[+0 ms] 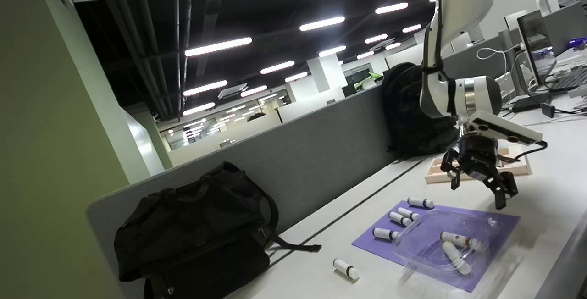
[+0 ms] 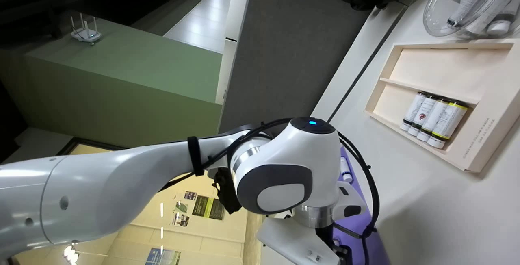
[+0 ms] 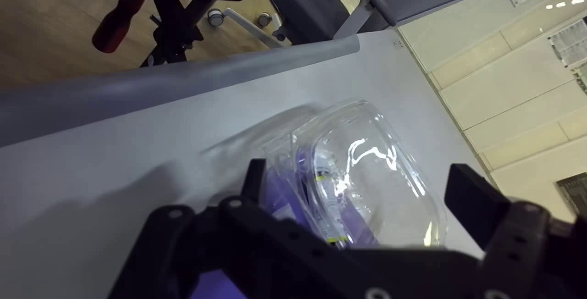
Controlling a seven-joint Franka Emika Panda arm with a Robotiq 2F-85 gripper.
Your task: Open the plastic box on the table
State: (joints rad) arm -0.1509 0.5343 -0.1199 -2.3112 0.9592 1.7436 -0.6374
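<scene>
Backpack (image 1: 197,235), black and slumped, sat at left in an exterior view, against a grey partition (image 1: 321,161). Rightward we saw a white tube (image 1: 346,269) on the pale surface (image 1: 302,280), near a purple mat (image 1: 380,247) bearing more tubes (image 1: 400,218). On the mat stood the clear plastic box (image 1: 423,257), two tubes (image 1: 456,257) visible through its walls. Beyond it lay a wooden tray (image 1: 434,177); near the box hung our tool (image 1: 478,192), released, its fingers (image 1: 501,199) spread wide. Farther right stood a screen (image 1: 537,44).

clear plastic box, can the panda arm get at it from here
Probably yes: the pincer hangs open near the clear plastic box, and the wrist view shows nothing standing between them, though depth is unclear.
</scene>
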